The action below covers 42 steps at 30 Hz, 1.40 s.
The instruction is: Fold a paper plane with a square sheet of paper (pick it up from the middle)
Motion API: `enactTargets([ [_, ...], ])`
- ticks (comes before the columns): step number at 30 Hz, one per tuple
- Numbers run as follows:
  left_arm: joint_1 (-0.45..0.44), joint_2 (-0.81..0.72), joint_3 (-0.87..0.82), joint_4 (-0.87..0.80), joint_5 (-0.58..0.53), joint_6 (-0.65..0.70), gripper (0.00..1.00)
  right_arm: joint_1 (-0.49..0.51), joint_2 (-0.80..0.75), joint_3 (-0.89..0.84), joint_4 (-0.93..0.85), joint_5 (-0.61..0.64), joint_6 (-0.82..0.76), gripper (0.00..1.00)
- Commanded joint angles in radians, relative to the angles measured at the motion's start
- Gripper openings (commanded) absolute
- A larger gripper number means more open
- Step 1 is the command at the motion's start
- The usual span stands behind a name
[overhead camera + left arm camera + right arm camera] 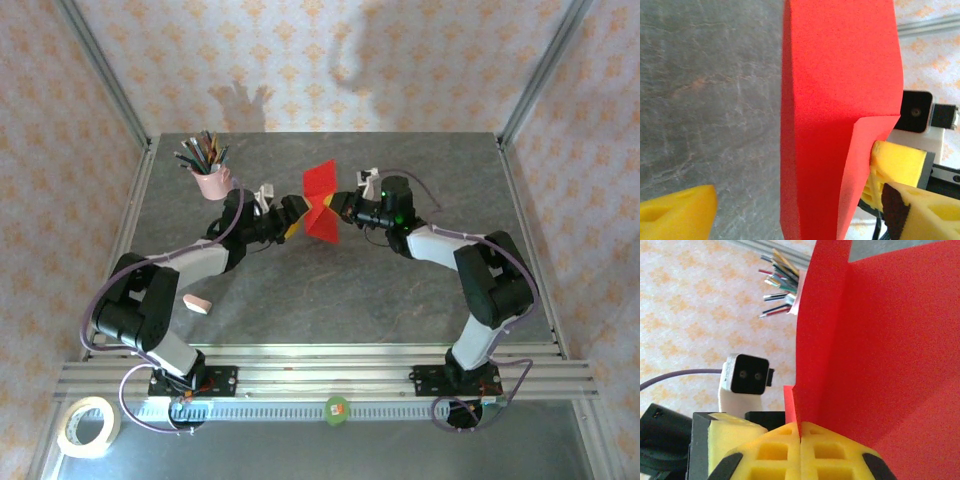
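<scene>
Mid-fold: right pincer (800,429) pinches the plane (320,182); left pincer (297,214), spread, straddles it (next, probably, close to crease).

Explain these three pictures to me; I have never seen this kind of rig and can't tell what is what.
Two robot arms are bolted at the near edge of the table. The wide picture looks down from above; the other two come from a camera on each wrist. The right gripper is pinched shut on the red paper plane, held up between the arms; the left gripper stands open around it. On the table are a pink cup of pencils and a small pink block.
</scene>
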Motion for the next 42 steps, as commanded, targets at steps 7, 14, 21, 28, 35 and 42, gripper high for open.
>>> enactTargets([
  [7, -0.035, -0.006, 0.032, 0.165, 0.077, -0.024, 0.83, 0.001, -0.041, -0.024, 0.115, -0.108, 0.039, 0.03],
  [14, -0.034, -0.014, 0.033, 0.154, 0.076, 0.000, 0.62, 0.001, -0.046, -0.033, 0.102, -0.109, 0.036, 0.04],
  [21, -0.027, -0.034, 0.034, 0.100, 0.066, 0.034, 0.43, -0.010, -0.057, -0.042, 0.097, -0.104, 0.031, 0.07],
  [28, -0.023, -0.036, 0.034, 0.083, 0.068, 0.047, 0.29, -0.016, -0.059, -0.041, 0.087, -0.100, 0.031, 0.11],
  [35, -0.011, -0.039, 0.039, 0.063, 0.069, 0.064, 0.19, -0.036, -0.075, -0.047, 0.035, -0.069, 0.005, 0.23],
  [42, 0.006, -0.045, 0.057, -0.037, 0.049, 0.109, 0.12, -0.077, -0.097, -0.055, -0.087, 0.029, -0.037, 0.34],
])
